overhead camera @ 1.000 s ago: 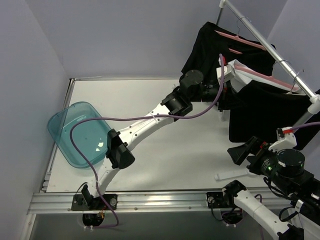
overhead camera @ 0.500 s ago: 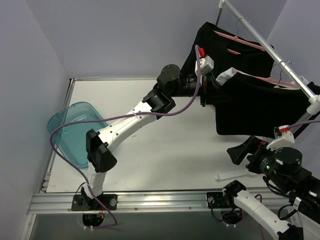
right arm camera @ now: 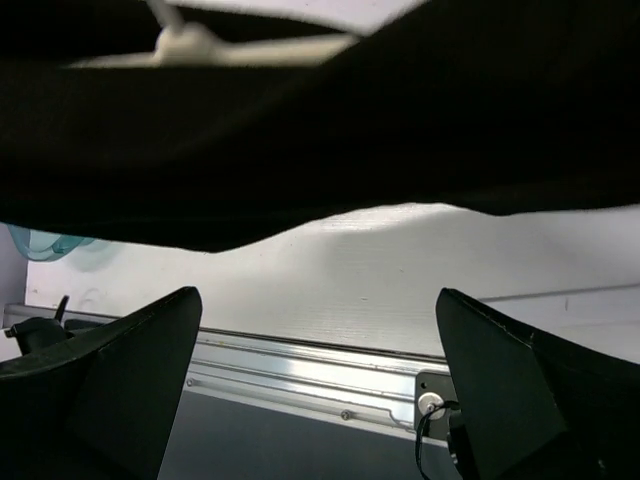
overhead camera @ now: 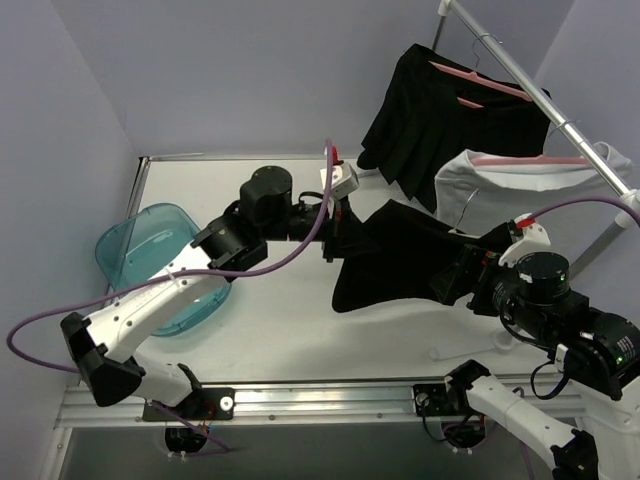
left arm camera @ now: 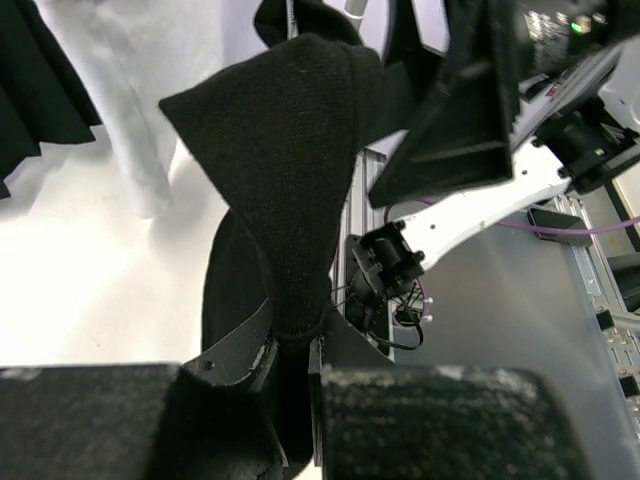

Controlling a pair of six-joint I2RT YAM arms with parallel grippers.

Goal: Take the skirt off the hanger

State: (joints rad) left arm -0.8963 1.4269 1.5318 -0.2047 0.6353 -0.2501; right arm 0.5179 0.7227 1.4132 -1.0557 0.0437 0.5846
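Left gripper (left arm camera: 295, 345) is clamped on the black skirt (overhead camera: 395, 255), which runs lengthwise from it toward the white hanger (overhead camera: 468, 208). Right gripper (right arm camera: 315, 320) gapes wide just under that hanger end, so it's closer.

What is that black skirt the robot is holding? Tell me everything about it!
The skirt is black, and up close its soft cloth looks finely knitted. It is stretched sideways over the white table and sags in loose folds. The left gripper is shut on a pinched fold at one end. The other end reaches the right gripper, which is wide open beneath the cloth and not pinching it. Whether the lowest edge touches the table is unclear.
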